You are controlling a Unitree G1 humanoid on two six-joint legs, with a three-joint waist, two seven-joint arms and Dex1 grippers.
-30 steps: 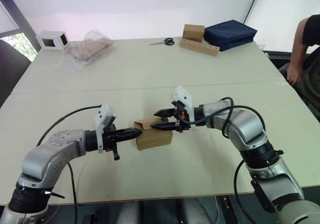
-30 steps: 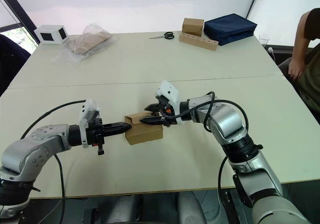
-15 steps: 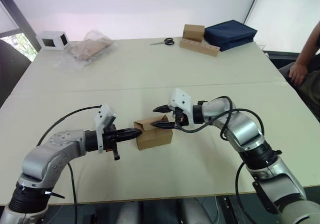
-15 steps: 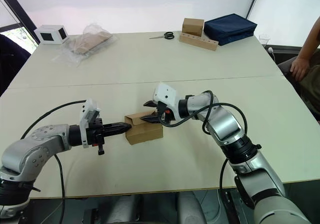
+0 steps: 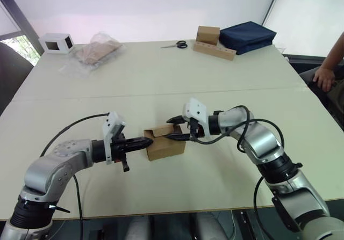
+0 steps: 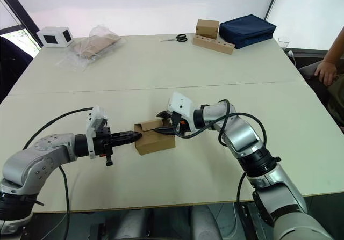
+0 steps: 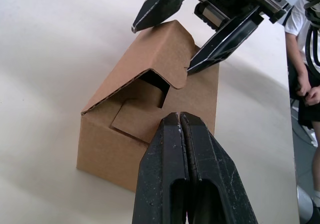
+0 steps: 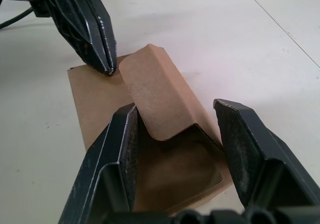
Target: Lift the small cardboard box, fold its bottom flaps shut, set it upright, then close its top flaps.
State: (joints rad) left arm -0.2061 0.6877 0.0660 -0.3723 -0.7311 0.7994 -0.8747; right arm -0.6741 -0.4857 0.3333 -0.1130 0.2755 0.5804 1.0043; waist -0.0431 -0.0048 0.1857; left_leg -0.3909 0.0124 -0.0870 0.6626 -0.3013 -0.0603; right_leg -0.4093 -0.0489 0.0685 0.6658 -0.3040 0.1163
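The small cardboard box (image 5: 166,147) stands on the table between my two grippers, near the front. My left gripper (image 5: 149,141) is shut, its tip against the box's left side, low by the tucked flaps (image 7: 131,118). From the right, my right gripper (image 5: 173,129) reaches over the top of the box and is open. One of the top flaps (image 8: 155,93), a curled lid panel, stands partly raised between its fingers (image 8: 122,149). In the left wrist view the flap's edge (image 7: 172,58) lies between the right gripper's two black tips.
At the far left stand a white box with black windows (image 5: 56,43) and a clear bag of brown material (image 5: 95,51). Scissors (image 5: 176,44), a brown box with a holed strip (image 5: 210,40) and a navy bag (image 5: 247,36) lie at the back, from the middle to right of centre. A person's hand (image 5: 327,78) shows at the right edge.
My right gripper has shifted slightly over the box top, first left, then back and lower around the raised flap. The left arm has not moved. The person's arm drew back.
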